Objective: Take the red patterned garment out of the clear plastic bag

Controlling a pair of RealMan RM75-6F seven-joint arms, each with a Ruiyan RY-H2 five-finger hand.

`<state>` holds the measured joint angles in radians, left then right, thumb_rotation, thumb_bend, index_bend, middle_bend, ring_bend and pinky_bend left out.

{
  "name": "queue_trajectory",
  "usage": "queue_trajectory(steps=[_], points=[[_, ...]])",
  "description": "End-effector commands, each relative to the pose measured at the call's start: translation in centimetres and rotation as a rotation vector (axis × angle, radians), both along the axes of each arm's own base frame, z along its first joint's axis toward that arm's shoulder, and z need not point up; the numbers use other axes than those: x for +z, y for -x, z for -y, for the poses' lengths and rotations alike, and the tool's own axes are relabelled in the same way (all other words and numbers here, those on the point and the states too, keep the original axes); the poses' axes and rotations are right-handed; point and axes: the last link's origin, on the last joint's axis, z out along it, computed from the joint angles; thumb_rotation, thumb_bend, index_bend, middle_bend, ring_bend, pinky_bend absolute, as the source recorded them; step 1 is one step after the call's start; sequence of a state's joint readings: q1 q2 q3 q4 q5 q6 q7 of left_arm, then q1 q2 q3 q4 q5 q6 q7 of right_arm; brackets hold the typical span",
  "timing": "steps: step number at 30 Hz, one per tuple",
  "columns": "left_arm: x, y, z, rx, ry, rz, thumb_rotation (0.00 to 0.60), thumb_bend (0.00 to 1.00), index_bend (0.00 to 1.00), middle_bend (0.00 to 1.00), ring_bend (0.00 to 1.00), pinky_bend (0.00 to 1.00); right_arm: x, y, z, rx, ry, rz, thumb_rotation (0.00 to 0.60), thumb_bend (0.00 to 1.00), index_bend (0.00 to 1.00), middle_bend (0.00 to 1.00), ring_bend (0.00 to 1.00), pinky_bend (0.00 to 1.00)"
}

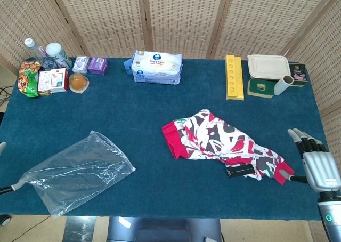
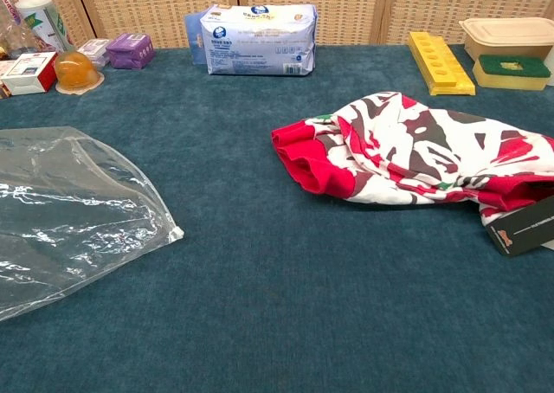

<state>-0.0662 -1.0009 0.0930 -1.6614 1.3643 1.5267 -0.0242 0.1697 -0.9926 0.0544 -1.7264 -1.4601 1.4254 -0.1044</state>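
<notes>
The red patterned garment (image 1: 218, 142) lies crumpled on the blue table, right of centre, fully outside the bag; it also fills the right of the chest view (image 2: 415, 151). A black tag (image 1: 240, 171) sticks out at its near edge. My right hand (image 1: 318, 167) is at the table's right edge, fingers stretched forward, thumb at the garment's red corner (image 1: 285, 174). The clear plastic bag (image 1: 74, 171) lies flat and empty at the near left (image 2: 61, 220). Only a sliver of my left hand (image 1: 4, 189) shows at the frame's left edge, holding the bag's corner.
Along the back stand a wipes pack (image 1: 156, 67), a yellow tray (image 1: 234, 77), a lidded container (image 1: 268, 66) and a white roll (image 1: 282, 85). Bottles (image 1: 53, 53), small boxes (image 1: 97, 65) and an orange cup (image 1: 78, 82) crowd the back left corner.
</notes>
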Motion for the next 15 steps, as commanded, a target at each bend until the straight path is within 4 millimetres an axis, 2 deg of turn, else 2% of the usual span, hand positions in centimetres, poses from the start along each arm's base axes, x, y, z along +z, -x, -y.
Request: queue_trajectory(steps=[1,3,4,5,6,8,12,15], points=[[0.1,0.1,0.9,0.022,-0.055,0.013,0.376,0.0,0.0,0.05,0.0,0.07,0.0,0.2,-0.1,-0.006,0.003,0.0,0.478,0.08,0.02,0.1,0.15,0.19],[0.2,0.4,1.4,0.042,-0.038,0.0,0.39,0.0,0.0,0.05,0.0,0.06,0.0,0.3,-0.2,-0.007,0.0,0.004,0.475,0.08,0.02,0.1,0.15,0.19],[-0.4,0.8,2.1,0.065,0.077,-0.039,0.426,0.0,0.0,0.04,0.0,0.06,0.1,0.3,-0.3,-0.005,0.002,0.005,0.475,0.08,0.02,0.1,0.15,0.19],[-0.3,0.7,2.2,0.07,0.161,-0.074,0.487,0.0,0.0,0.03,0.0,0.05,0.2,0.3,-0.3,-0.003,0.004,0.007,0.478,0.08,0.02,0.1,0.15,0.19],[-0.1,0.3,2.0,0.067,0.206,-0.092,0.548,0.0,0.0,0.02,0.0,0.05,0.2,0.3,-0.3,0.0,0.006,0.008,0.479,0.08,0.02,0.1,0.15,0.19],[0.0,0.0,1.9,0.063,0.225,-0.097,0.6,0.0,0.0,0.01,0.0,0.05,0.3,0.3,-0.3,0.002,0.009,0.01,0.481,0.08,0.02,0.1,0.15,0.19],[0.0,-0.9,2.0,0.042,0.263,-0.128,0.6,0.0,0.0,0.01,0.0,0.05,0.2,0.3,-0.3,0.004,0.01,0.016,0.477,0.08,0.02,0.1,0.15,0.19],[0.3,-1.5,2.0,0.027,0.215,-0.082,0.6,0.0,0.0,0.01,0.0,0.05,0.2,0.3,-0.3,0.007,0.011,0.018,0.481,0.08,0.02,0.1,0.15,0.19]])
